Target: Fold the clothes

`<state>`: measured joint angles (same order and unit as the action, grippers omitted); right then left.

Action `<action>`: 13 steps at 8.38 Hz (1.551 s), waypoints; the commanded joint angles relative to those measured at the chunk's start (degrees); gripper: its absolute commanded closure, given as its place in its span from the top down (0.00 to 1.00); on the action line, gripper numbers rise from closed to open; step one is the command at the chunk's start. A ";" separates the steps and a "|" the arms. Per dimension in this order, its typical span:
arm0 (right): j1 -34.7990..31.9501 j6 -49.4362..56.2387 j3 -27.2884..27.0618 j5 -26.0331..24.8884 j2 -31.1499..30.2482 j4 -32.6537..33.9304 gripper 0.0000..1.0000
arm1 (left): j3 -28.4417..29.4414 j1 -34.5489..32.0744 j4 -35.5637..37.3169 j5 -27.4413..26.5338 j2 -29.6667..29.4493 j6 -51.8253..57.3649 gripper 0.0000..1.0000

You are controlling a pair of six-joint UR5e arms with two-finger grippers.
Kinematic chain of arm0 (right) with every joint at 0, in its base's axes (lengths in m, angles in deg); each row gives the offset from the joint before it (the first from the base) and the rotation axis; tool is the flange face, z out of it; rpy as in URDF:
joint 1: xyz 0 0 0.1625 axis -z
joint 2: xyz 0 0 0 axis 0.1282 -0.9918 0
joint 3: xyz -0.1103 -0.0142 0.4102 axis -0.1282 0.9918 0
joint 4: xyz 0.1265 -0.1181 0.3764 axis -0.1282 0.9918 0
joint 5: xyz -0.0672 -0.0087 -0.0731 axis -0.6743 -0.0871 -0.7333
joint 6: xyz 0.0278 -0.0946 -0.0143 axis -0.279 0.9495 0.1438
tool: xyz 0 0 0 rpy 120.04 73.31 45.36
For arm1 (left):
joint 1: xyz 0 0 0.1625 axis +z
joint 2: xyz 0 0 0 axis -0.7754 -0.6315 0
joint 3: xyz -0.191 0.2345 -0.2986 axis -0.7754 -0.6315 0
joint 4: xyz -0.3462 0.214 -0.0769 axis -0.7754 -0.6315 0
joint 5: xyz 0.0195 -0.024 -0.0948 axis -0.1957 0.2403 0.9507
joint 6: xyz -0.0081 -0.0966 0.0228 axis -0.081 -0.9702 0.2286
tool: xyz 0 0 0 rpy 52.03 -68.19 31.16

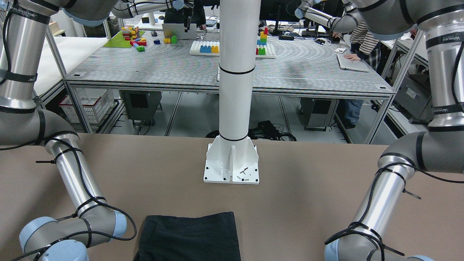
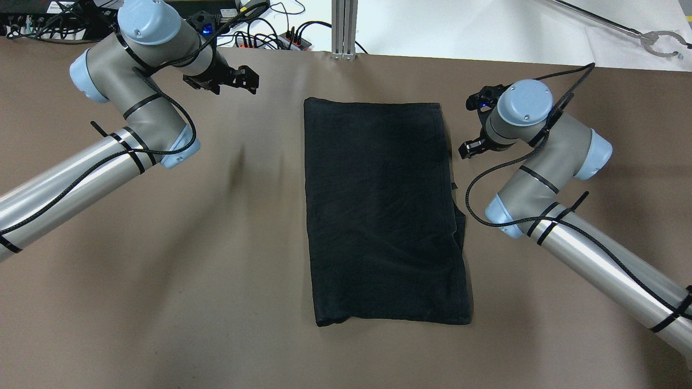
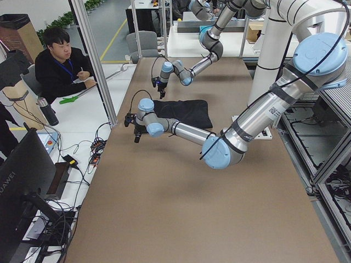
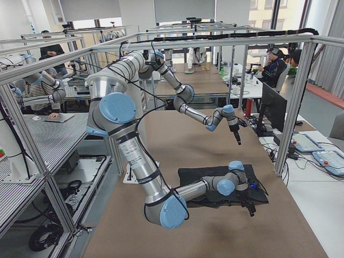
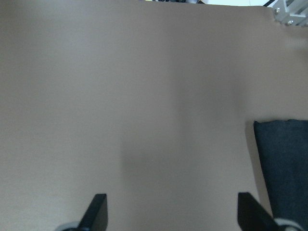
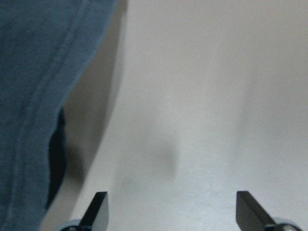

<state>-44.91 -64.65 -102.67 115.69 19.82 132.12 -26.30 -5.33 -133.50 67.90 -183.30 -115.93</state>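
Observation:
The clothes are one black rectangular cloth (image 2: pixel 381 213), lying flat and folded in the middle of the brown table; its near edge shows in the front view (image 1: pixel 190 237). My left gripper (image 2: pixel 246 80) hovers open and empty over bare table, to the left of the cloth's far left corner. In the left wrist view the gripper (image 5: pixel 171 202) is spread wide, with the cloth corner (image 5: pixel 284 168) at the right. My right gripper (image 2: pixel 469 149) is open and empty just off the cloth's right edge. The right wrist view shows the gripper (image 6: pixel 171 197) over table, with the cloth hem (image 6: pixel 43 96) at the left.
The white pillar's base plate (image 1: pixel 232 165) stands on the robot's side of the table. Power strips and cables (image 2: pixel 270 38) and an aluminium post (image 2: pixel 344 27) lie along the far edge. A seated man (image 3: pixel 63 63) is beyond that edge.

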 commanded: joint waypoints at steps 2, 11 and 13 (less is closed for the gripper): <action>-0.90 -6.45 -6.34 5.39 -2.21 -0.76 0.94 | -2.33 0.01 0.02 -0.01 1.02 -1.27 0.95; 3.84 -24.08 -23.49 6.03 -8.53 -1.29 0.94 | -24.16 21.89 -0.16 -11.34 14.05 -28.61 0.93; 3.84 -23.90 -23.41 6.03 -8.45 -1.29 0.94 | -18.10 22.94 -1.38 -13.62 8.69 -30.44 0.86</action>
<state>-41.09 -88.68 -126.10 121.74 11.31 130.83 -49.09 16.29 -133.82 56.27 -170.50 -144.30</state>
